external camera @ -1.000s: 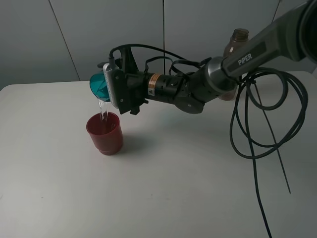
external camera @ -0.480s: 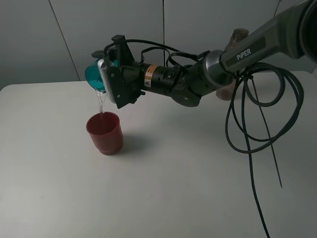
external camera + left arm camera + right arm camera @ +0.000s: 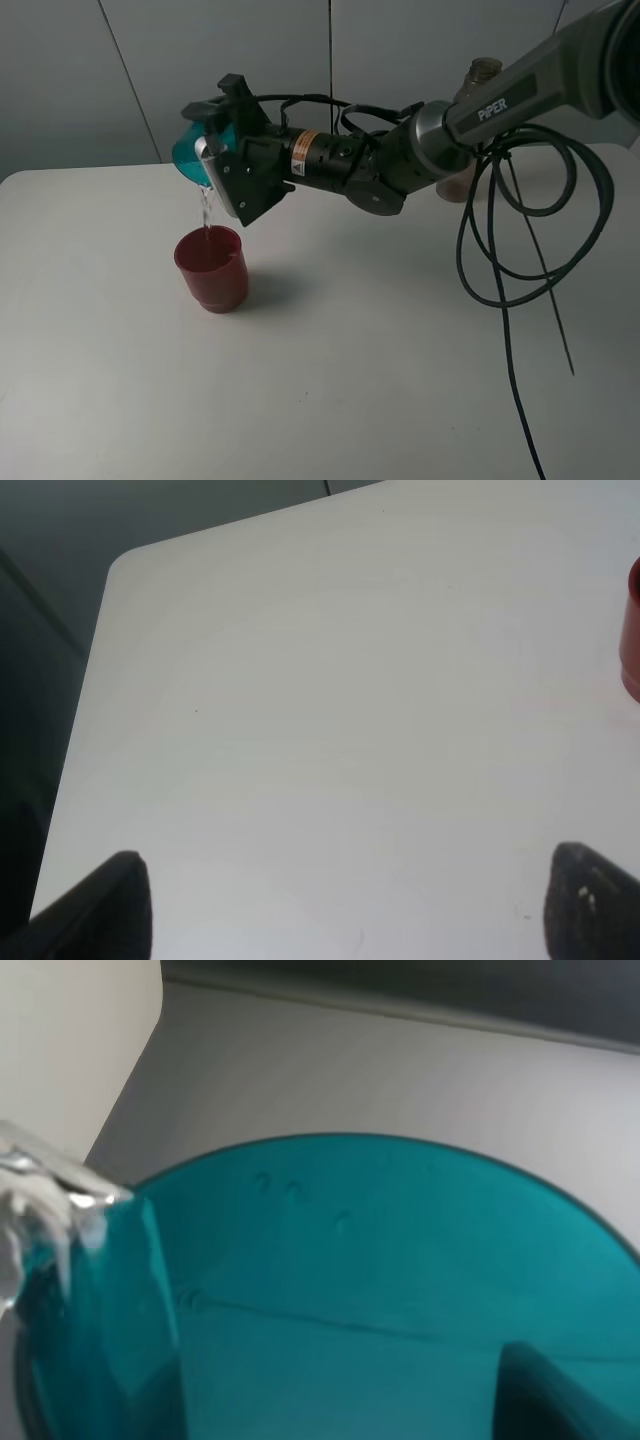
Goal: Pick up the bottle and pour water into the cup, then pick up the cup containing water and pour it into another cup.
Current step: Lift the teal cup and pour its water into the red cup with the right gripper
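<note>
My right gripper (image 3: 212,155) is shut on the teal cup (image 3: 190,155) and holds it tipped over, mouth down and to the left, above the dark-red cup (image 3: 211,267). A thin stream of water (image 3: 205,208) falls from the teal cup's rim into the red cup. The teal cup (image 3: 380,1300) fills the right wrist view. The grey-brown bottle (image 3: 479,100) stands at the back right, mostly hidden behind my right arm. My left gripper (image 3: 350,900) is open, low over bare table, out of the high view; the red cup's edge (image 3: 632,630) shows at the border of the left wrist view.
The white table (image 3: 350,380) has a rounded far-left corner (image 3: 125,565). Black cables (image 3: 520,260) hang in loops from my right arm over the table's right side. A grey wall stands behind the table.
My right gripper has risen a little and rolled further, tipping the teal cup more steeply. Water keeps pouring into the red cup, which has not moved.
</note>
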Available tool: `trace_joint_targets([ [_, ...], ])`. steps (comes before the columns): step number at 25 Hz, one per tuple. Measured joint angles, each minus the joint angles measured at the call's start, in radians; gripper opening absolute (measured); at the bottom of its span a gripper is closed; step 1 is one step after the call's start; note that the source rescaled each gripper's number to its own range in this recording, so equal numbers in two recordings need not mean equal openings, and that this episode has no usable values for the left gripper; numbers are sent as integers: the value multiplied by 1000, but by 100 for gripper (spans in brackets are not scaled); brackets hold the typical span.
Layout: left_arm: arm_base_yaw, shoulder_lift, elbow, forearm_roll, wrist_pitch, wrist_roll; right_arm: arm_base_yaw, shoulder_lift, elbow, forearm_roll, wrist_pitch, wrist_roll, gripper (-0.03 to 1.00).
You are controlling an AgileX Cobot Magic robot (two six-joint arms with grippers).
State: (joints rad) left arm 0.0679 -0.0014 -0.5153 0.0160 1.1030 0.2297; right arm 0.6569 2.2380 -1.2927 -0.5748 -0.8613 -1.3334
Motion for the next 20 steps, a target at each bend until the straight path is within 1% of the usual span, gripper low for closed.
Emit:
trace_joint_targets([
  [6,0,0,0,0,0,0,0,-2,0,-44,-15,-28,2],
  [11,0,0,0,0,0,2,0,-2,-2,-50,-15,-77,2],
  [17,0,0,0,0,0,2,0,-2,-2,-65,-15,-84,2],
  [20,0,0,0,0,0,2,0,-2,-2,-67,-15,-64,2],
])
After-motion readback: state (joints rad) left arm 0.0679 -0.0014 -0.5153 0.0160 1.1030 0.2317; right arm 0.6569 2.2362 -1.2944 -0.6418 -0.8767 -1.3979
